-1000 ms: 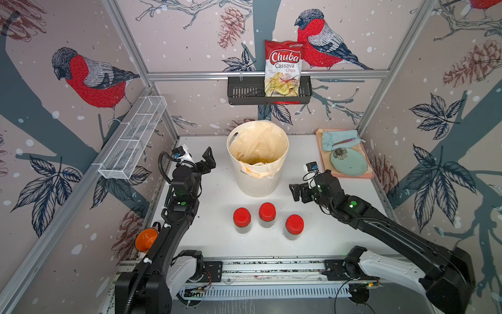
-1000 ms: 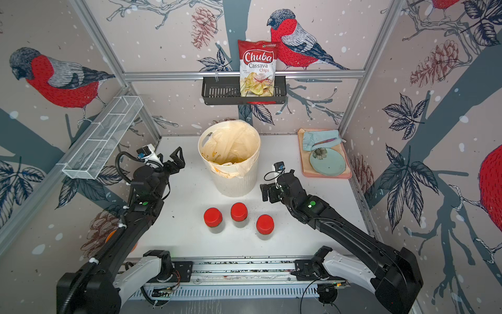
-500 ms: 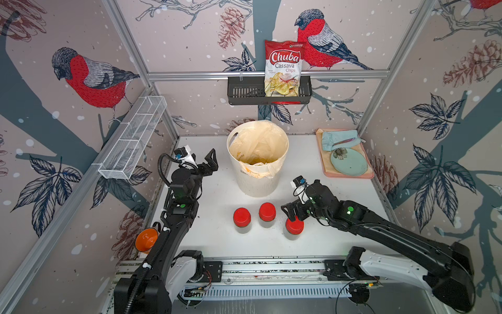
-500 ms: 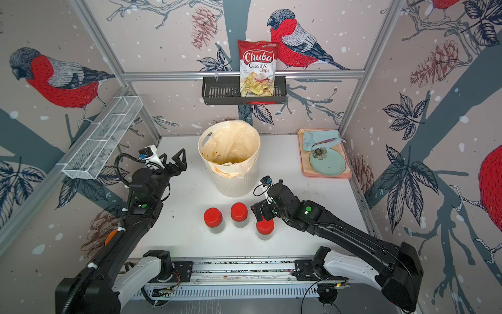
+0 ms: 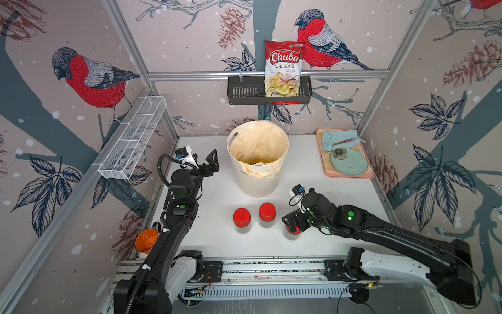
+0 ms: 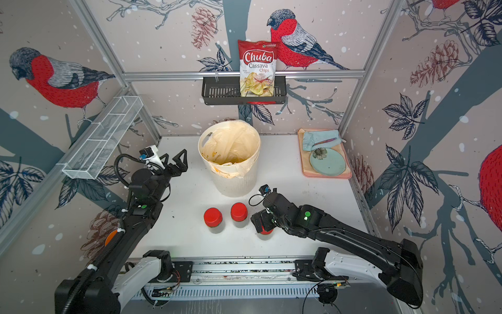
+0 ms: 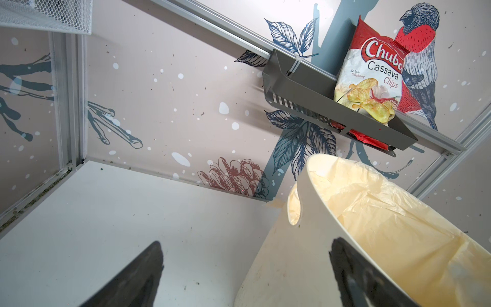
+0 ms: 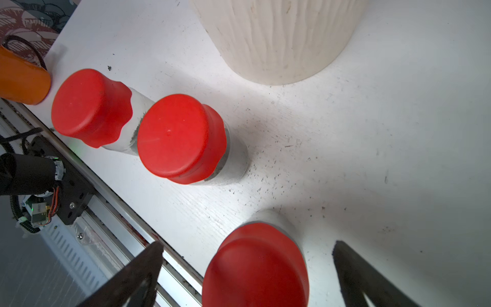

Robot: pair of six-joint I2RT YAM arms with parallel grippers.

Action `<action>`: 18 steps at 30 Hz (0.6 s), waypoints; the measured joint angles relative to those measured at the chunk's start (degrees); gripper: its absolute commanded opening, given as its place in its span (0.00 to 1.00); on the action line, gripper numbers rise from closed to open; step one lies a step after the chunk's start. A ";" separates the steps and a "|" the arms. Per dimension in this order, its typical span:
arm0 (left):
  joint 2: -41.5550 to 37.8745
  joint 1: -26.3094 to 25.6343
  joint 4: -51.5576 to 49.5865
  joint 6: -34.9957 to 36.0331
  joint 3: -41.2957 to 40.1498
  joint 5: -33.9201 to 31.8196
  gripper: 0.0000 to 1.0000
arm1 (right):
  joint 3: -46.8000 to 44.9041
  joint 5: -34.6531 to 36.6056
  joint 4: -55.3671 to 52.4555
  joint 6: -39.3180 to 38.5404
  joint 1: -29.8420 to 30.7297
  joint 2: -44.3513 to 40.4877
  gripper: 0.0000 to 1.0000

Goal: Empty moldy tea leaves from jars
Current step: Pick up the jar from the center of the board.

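Three jars with red lids stand in a row in front of the white bin (image 5: 258, 187): the left jar (image 5: 242, 217), the middle jar (image 5: 267, 212) and the right jar (image 5: 294, 233). Dark tea leaves (image 8: 222, 163) show through the middle jar's glass. My right gripper (image 5: 292, 221) hangs open over the right jar. In the right wrist view its fingers stand either side of that jar's lid (image 8: 256, 268), with gaps both sides. My left gripper (image 5: 204, 163) is open and empty, raised beside the bin's left wall (image 7: 292, 252).
An orange cup (image 5: 146, 239) sits at the front left by the left arm. A pink tray (image 5: 326, 152) with a plate and cloth lies back right. A black basket (image 5: 244, 92) with a chips bag hangs on the back wall. A wire shelf (image 5: 133, 141) is fixed to the left wall.
My right gripper has come down and toward the front, from beside the bin to over the right jar, staying open. The left arm has barely shifted.
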 measured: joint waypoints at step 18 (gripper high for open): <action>-0.70 0.00 0.00 -0.07 -0.07 0.28 0.96 | -3.41 2.58 -0.85 6.25 2.45 1.84 0.97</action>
